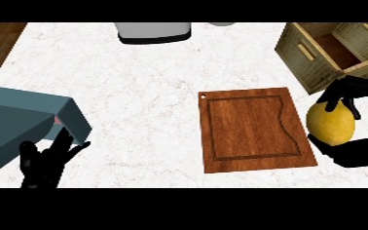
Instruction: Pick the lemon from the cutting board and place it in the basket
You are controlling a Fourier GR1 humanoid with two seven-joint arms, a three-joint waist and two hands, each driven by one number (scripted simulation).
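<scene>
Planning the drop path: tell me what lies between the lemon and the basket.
Nothing but a fingertip of the right hand holding the lemon; the basket sits just beyond it, per the head view.

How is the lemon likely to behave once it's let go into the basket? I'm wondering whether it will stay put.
The lemon looks rounded and smooth, so it would probably roll on a flat surface. It seems rigid, keeping its shape in the right hand curled round it. The basket has raised walls, which should likely stop any rolling.
</scene>
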